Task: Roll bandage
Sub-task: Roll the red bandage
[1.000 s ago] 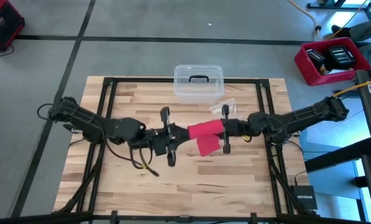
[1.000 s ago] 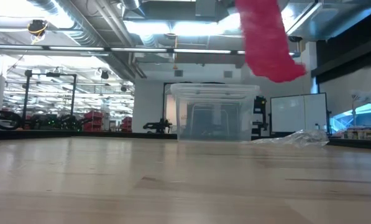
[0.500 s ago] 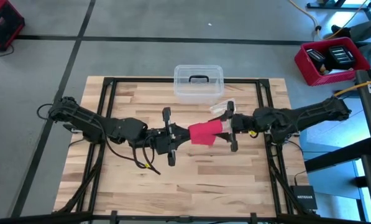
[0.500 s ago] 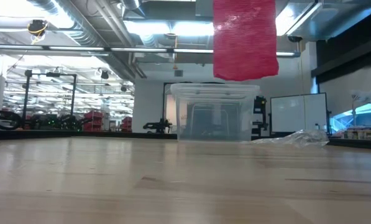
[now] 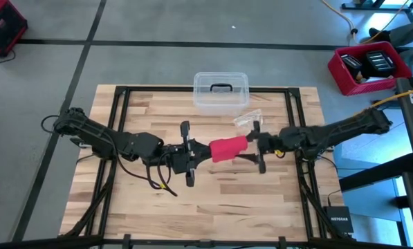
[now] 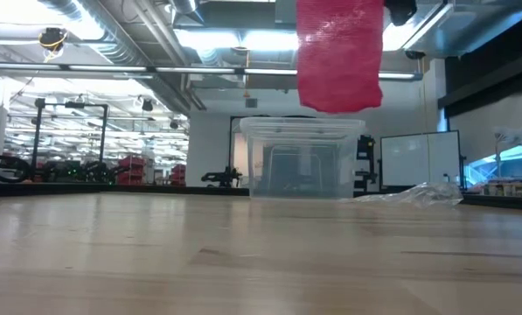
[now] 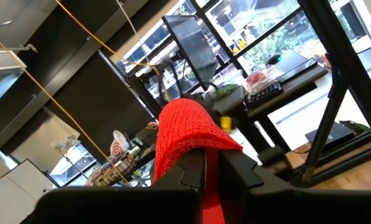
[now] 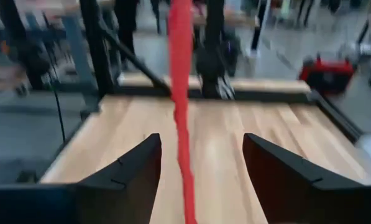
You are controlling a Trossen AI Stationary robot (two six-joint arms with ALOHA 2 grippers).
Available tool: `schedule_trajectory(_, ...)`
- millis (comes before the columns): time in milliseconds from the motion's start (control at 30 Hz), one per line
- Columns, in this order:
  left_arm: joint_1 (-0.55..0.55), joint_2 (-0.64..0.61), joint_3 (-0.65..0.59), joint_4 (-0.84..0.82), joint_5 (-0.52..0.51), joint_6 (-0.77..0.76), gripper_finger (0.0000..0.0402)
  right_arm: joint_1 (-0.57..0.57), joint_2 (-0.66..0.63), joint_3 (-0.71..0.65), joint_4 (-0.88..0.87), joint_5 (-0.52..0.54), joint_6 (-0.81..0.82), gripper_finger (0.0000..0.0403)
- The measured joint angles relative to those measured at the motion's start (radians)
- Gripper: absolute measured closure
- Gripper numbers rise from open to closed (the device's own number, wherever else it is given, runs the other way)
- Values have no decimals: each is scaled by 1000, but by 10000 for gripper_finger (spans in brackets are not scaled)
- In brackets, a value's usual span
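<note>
The bandage [image 5: 227, 148] is a bright red strip of fabric held high over the middle of the table. In the low view the bandage [image 6: 339, 52] hangs as a broad flap, its lower edge well clear of the wood. My left gripper [image 5: 205, 151] is shut on its left end. My right gripper [image 5: 251, 146] stands open just right of the bandage. In the right wrist view its fingers stand on either side of the edge-on strip [image 8: 180, 93] without touching it. My left gripper pinches the bandage between its two shut fingers [image 7: 185, 180], coming level from the table's left. A narrow run of fabric [image 7: 210, 171] sits in the slot between them, and the rest bulges over the fingertips [image 7: 191, 130]. The bandage is lifted clear and hangs slack.
A clear plastic box [image 5: 221, 91] with a dark handle stands at the table's far edge. A crinkled clear wrapper [image 5: 248, 119] lies just in front of it, to the right. Bare wood stretches across the near half of the table [image 5: 213, 207].
My right gripper has opened, let go of the bandage and drawn back toward the table's right edge. The freed right part of the bandage has swung left and now hangs slack from my left gripper, which has kept still.
</note>
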Motion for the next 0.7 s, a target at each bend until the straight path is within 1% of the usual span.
schedule_trajectory(100, 0, 0, 0, 2, 0, 1, 384, -1, 57, -100, 243, 11, -18, 173)
schedule_trajectory(167, 0, 0, 0, 3, 0, -3, 384, -2, 106, -130, 354, 19, -18, 173)
schedule_trajectory(267, 0, 0, 0, 3, 0, -8, 384, -2, 179, -127, 405, 22, -39, 173)
schedule_trajectory(367, 0, 0, 0, 4, 0, -8, 384, -2, 229, -97, 405, 10, -118, 174)
schedule_trajectory(433, 0, 0, 0, 3, 0, -8, 384, -1, 244, -73, 409, 10, -166, 187)
schedule_trajectory(467, 0, 0, 0, 3, 0, -8, 384, 0, 245, -66, 409, 10, -180, 202)
schedule_trajectory(533, 0, 0, 0, 3, 0, -1, 384, 0, 245, -59, 408, 7, -194, 252)
schedule_trajectory(633, 0, 0, 0, 6, 0, 2, 384, 7, 233, -59, 377, -9, -219, 362)
schedule_trajectory(667, 0, 0, 0, 11, -1, 2, 384, 18, 229, -59, 367, -10, -235, 381)
schedule_trajectory(700, 0, 0, 0, 13, -3, 2, 384, 33, 227, -59, 366, -9, -245, 386)
